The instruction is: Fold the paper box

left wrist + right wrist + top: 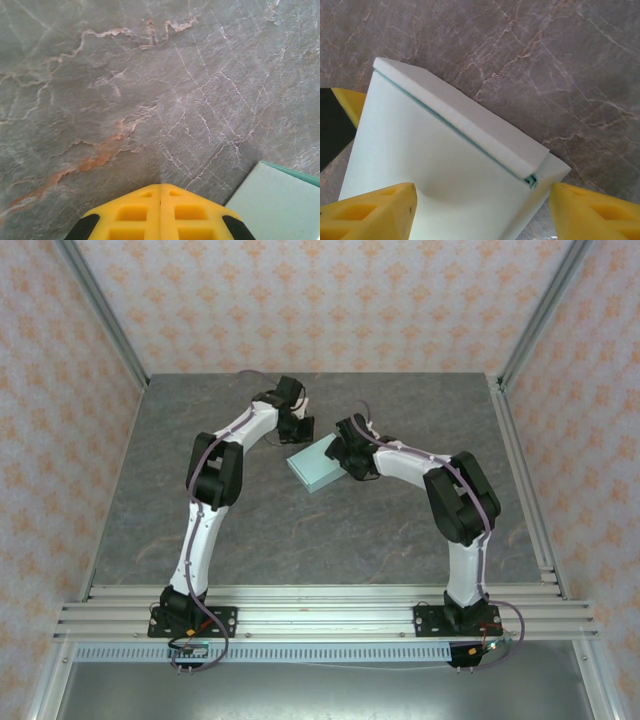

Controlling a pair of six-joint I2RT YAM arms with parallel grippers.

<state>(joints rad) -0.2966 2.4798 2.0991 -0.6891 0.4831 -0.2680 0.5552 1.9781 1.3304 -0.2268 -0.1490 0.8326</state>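
The paper box (315, 468) lies folded on the grey marbled surface (330, 530) between both arms. The right hand (480, 210) straddles its right edge, fingers (375, 215) spread wide; actual contact cannot be confirmed, and the box's lower part is cut off. The left hand (160, 192) is fully closed, empty, just beside a box corner.

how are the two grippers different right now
The left gripper is shut, its yellow fingers pressed together; the right gripper stands wide. The left hovers over bare table beside the paper box; the right straddles the box's right edge, one finger over the top and the other past the edge. Both have yellow fingers.
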